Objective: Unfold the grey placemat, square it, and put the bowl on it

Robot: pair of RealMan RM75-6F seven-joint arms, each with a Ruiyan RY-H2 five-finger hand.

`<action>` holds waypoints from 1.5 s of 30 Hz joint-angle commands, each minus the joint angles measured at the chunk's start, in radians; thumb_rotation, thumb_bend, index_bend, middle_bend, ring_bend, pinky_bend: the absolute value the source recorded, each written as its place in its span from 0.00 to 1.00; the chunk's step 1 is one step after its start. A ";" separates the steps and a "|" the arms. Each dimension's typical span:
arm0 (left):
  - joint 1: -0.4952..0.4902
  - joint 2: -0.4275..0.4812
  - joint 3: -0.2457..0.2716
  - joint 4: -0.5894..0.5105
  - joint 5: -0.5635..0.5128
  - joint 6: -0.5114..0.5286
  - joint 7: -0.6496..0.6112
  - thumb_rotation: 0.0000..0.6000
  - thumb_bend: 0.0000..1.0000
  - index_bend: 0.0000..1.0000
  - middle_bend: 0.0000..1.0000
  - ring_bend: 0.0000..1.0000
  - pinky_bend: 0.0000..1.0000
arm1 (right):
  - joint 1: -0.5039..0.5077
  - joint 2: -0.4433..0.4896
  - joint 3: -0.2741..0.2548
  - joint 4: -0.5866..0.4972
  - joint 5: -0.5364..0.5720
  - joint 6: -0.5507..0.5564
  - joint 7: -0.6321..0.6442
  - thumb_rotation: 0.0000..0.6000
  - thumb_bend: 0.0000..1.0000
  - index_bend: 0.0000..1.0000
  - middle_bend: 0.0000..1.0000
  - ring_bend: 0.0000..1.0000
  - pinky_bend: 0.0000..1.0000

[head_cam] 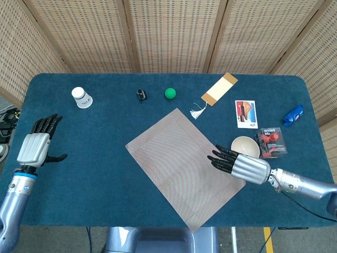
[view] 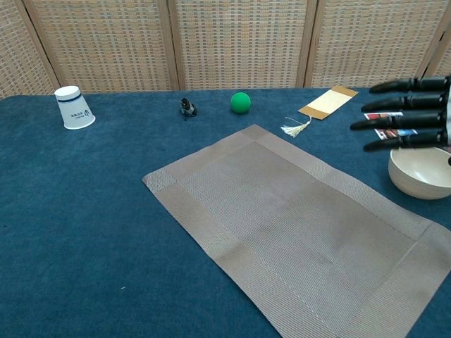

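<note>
Carpet-like blue cloth covers your table (head_cam: 105,200), with woven cane screens (head_cam: 174,34) behind it. On it the grey placemat (head_cam: 181,166) lies fully unfolded and flat, a woven rectangle with a paler border, turned at a slant to the table edge. Your right hand (head_cam: 242,166) sits over the mat's right corner with its black fingers (view: 394,113) stretched out and apart, holding nothing; the chest view shows them raised above the bowl (head_cam: 245,149). That bowl, round, cream and smooth, stands on the cloth just off the mat's right edge, not on it. Your left hand (head_cam: 36,147) is well apart at the table's left edge, fingers spread, empty.

Crowding the bowl's right side is a clear box with red contents (head_cam: 271,143); beyond it lie a picture card (head_cam: 246,114) and a crinkled blue packet (head_cam: 293,115). Near the mat's far corner lies a tan bookmark (head_cam: 219,89) with a white tassel. Farther back: an upturned white paper cup (head_cam: 81,97), a green ball (head_cam: 170,93), a small black clip (head_cam: 140,95).
</note>
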 commanded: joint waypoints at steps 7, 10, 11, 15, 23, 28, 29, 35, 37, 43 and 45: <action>-0.128 -0.163 0.028 0.213 0.128 -0.135 -0.045 1.00 0.00 0.00 0.00 0.00 0.00 | -0.226 0.064 0.152 -0.316 0.361 0.048 0.148 1.00 0.00 0.00 0.00 0.00 0.00; -0.196 -0.242 0.036 0.304 0.183 -0.199 -0.077 1.00 0.00 0.01 0.00 0.00 0.00 | -0.304 0.068 0.177 -0.443 0.480 0.033 0.149 1.00 0.00 0.00 0.00 0.00 0.00; -0.213 -0.266 0.035 0.335 0.192 -0.213 -0.087 1.00 0.00 0.01 0.00 0.00 0.00 | -0.320 0.069 0.182 -0.478 0.504 0.029 0.144 1.00 0.00 0.00 0.00 0.00 0.00; -0.263 -0.331 0.037 0.424 0.214 -0.254 -0.112 1.00 0.00 0.08 0.00 0.00 0.00 | -0.372 0.061 0.207 -0.583 0.586 0.014 0.139 1.00 0.00 0.00 0.00 0.00 0.00; -0.344 -0.407 0.038 0.530 0.217 -0.347 -0.151 1.00 0.00 0.15 0.00 0.00 0.00 | -0.435 0.035 0.244 -0.688 0.668 0.003 0.100 1.00 0.00 0.00 0.00 0.00 0.00; -0.389 -0.445 0.044 0.583 0.218 -0.404 -0.158 1.00 0.00 0.16 0.00 0.00 0.00 | -0.448 0.044 0.257 -0.698 0.668 -0.005 0.066 1.00 0.00 0.00 0.00 0.00 0.00; -0.393 -0.451 0.045 0.591 0.218 -0.408 -0.158 1.00 0.00 0.16 0.00 0.00 0.00 | -0.450 0.044 0.259 -0.700 0.667 -0.006 0.067 1.00 0.00 0.00 0.00 0.00 0.00; -0.426 -0.501 0.043 0.655 0.215 -0.434 -0.172 1.00 0.00 0.18 0.00 0.00 0.00 | -0.458 0.049 0.271 -0.704 0.655 -0.008 0.065 1.00 0.00 0.00 0.00 0.00 0.00; -0.440 -0.520 0.043 0.682 0.215 -0.447 -0.174 1.00 0.00 0.18 0.00 0.00 0.00 | -0.461 0.049 0.276 -0.704 0.653 -0.011 0.065 1.00 0.00 0.00 0.00 0.00 0.00; -0.468 -0.558 0.041 0.737 0.214 -0.465 -0.175 1.00 0.00 0.18 0.00 0.00 0.00 | -0.468 0.051 0.290 -0.702 0.654 -0.017 0.074 1.00 0.00 0.00 0.00 0.00 0.00; -0.474 -0.569 0.039 0.752 0.211 -0.469 -0.177 1.00 0.00 0.18 0.00 0.00 0.00 | -0.470 0.053 0.294 -0.703 0.654 -0.020 0.080 1.00 0.00 0.00 0.00 0.00 0.00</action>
